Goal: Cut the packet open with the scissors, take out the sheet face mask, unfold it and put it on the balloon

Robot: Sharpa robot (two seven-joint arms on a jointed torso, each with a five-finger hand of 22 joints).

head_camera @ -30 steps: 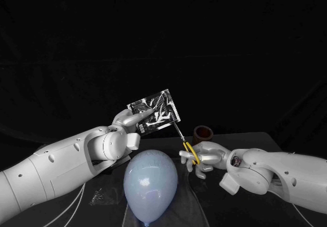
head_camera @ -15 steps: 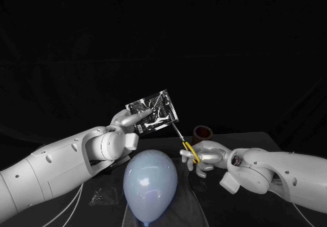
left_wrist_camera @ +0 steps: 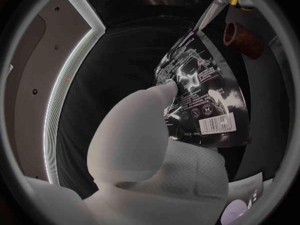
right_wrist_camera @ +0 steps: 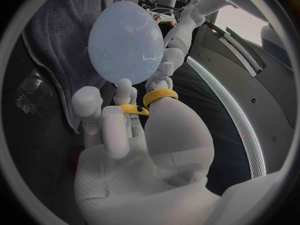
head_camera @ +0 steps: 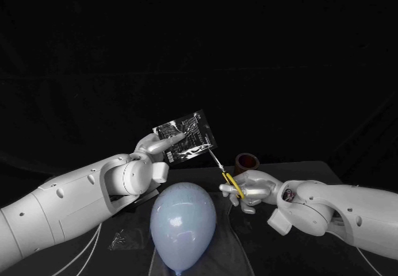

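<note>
Foil packet (head_camera: 187, 137) is pinched in my L hand (head_camera: 157, 146), up off the table w/ open air above. R hand (head_camera: 249, 190) grips the yellow-handled scissors (head_camera: 225, 172), tips at the packet's lower corner edge; balloon (head_camera: 182, 221) lies below, btwn the arms

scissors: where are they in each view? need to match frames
Head view: scissors in the right hand, tips at the packet's corner.
Left wrist view: scissors past the packet, tips at its far corner.
Right wrist view: scissors' yellow handles on the fingers.
Landmark: balloon, head and right wrist views.
</note>
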